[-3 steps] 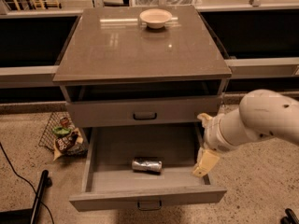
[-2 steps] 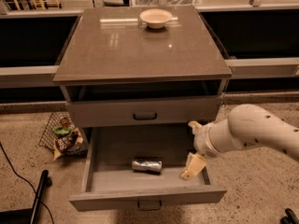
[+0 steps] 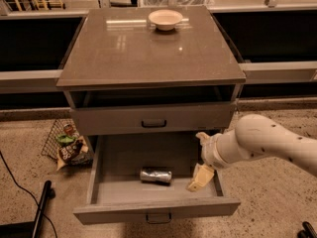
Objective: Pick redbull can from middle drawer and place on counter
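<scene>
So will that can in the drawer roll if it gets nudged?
Probably: the can lies on its side on the flat drawer floor, so a push could roll it. It looks like smooth metal, so likely slippery. The gripper hangs open beside it.

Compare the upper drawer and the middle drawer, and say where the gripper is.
The upper drawer is shut; the middle drawer is pulled out. The upper drawer's inside is hidden; the middle drawer shows a can lying on its side. The gripper, open, is over the middle drawer's right side, right of the can. Both are grey with small dark bar handles.
</scene>
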You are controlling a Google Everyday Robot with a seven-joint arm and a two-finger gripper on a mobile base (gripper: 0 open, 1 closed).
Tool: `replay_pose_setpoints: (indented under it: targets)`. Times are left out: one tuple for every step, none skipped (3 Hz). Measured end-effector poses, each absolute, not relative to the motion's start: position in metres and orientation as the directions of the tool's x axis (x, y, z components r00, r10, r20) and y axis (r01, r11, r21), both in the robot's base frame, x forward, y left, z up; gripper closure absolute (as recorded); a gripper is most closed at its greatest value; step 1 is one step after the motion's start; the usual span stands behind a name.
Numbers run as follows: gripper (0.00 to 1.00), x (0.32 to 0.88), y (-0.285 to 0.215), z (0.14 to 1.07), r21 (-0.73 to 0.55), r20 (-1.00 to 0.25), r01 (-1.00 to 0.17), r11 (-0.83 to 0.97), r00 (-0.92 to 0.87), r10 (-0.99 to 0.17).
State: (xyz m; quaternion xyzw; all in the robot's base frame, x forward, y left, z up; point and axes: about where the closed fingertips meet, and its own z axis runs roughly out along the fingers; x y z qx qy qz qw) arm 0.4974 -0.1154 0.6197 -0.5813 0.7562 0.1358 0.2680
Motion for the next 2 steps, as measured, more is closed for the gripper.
replay_pose_setpoints:
  targets:
    - [0.0,0.509,-0.106,0.571,-0.061,-0.554,-0.95,0.308,-0.224,-0.802]
    - [0.0,0.522,-0.093,0.534,-0.044,-0.566,-0.947,0.317,-0.238,-0.79]
